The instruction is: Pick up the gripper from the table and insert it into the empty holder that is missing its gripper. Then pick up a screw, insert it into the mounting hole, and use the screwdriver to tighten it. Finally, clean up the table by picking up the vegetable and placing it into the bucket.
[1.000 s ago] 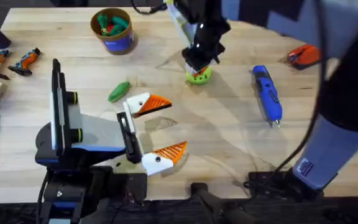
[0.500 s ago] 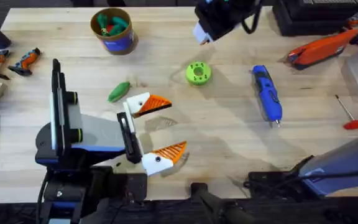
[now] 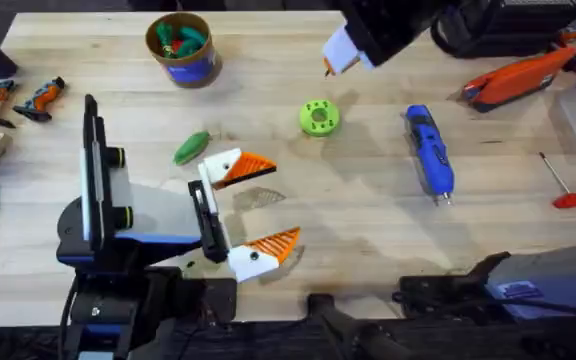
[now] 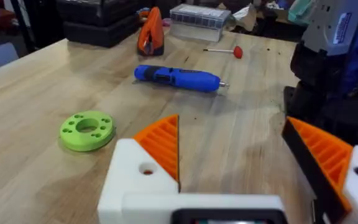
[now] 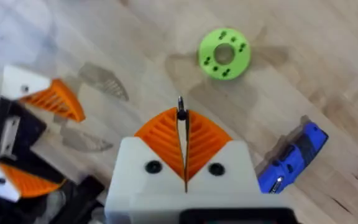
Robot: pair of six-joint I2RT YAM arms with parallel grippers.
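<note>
Right hand [image 5: 184,134] up high above the surface [image 3: 368,230], orange pads pressed together on a thin dark screw [image 5: 181,111]. Below it, green disc [image 5: 224,53], screwdriver [image 5: 288,162] off to one side. Left hand [image 3: 260,205] gaping wide, nothing held, vegetable [image 3: 191,146] just beside.

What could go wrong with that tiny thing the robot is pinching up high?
1. The screw sits only at the very tips of the right gripper, high above the table. It might slip out and roll away.
2. The mounting hole on the left gripper is small, so the screw could miss it or go in crooked.
</note>
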